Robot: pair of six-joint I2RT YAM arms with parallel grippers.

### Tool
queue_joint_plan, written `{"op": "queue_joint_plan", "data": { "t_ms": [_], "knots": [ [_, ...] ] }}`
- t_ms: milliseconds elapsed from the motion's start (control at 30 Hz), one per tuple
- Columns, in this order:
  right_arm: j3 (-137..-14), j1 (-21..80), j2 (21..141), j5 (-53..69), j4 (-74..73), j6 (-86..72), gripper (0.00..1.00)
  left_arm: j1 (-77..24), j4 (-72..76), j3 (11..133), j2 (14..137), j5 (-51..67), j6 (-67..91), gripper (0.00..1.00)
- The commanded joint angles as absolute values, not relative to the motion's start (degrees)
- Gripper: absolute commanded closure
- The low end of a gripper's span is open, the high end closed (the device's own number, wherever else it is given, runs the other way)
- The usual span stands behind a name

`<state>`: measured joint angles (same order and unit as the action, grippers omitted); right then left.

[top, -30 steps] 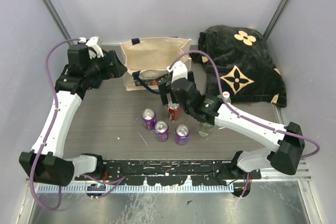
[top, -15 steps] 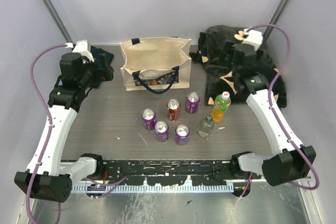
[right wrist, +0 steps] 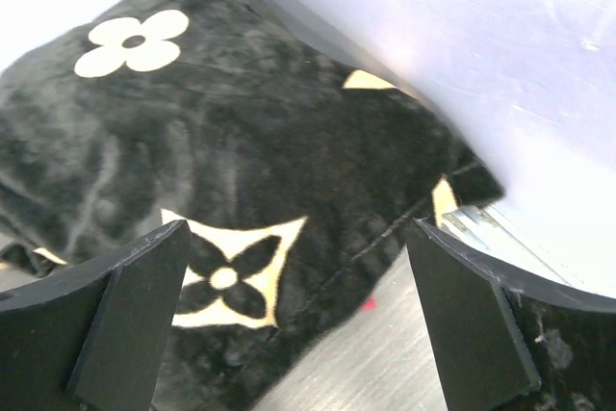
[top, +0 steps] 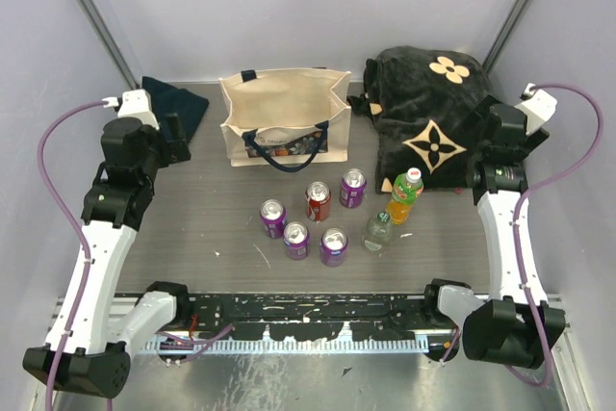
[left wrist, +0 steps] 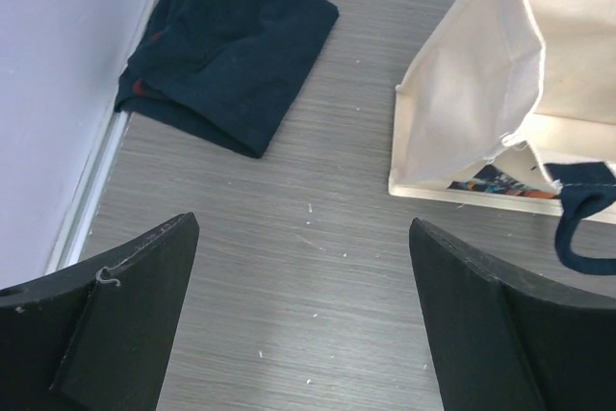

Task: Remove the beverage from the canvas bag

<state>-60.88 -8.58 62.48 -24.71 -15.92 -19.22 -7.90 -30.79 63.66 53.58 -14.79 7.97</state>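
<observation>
Nearest the arm bases, a cluster of drinks stood upright on the grey worktop (top: 207, 223), all outside the bag. Three purple cans (top: 296, 240) sat in front. A red can (top: 318, 201) and a fourth purple can (top: 353, 188) stood just behind them. To the right, a clear bottle (top: 376, 231) stood close beside an orange-drink bottle (top: 404, 195).

Farther back, at the left edge, the left gripper (left wrist: 303, 228) hung above bare worktop with its jaws spread wide, grasping nothing. It pointed toward the gap between the cloth and the bag. At the right edge, the right gripper (right wrist: 296, 228) was likewise released, jaws wide apart and empty, held over the black fabric bag with tan flower motifs (top: 438, 132).

Beyond the drinks, at the far middle, the canvas bag (top: 284, 108) stood upright with its mouth open. Its navy handles drooped over the dark picture panel on the near side. Whether any beverage lay inside could not be told. A small dark navy cloth (top: 178, 103) lay crumpled in the far left corner, apart from the canvas bag. The black bag slumped against the far right corner.
</observation>
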Motion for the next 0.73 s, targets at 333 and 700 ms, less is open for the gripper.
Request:
{"op": "queue_joint_plan", "data": {
  "t_ms": [333, 700],
  "knots": [
    [-48.30, -9.17, 48.74, -39.96, -6.72, -20.72, 0.00, -7.63, -29.34, 56.54, 45.00, -21.83, 6.68, 0.02],
    [-49.05, -9.15, 48.85, -40.17, -8.96, -20.40, 0.00, -7.65, -30.37, 54.68, 43.70, -25.58, 8.10, 0.02]
  ]
}}
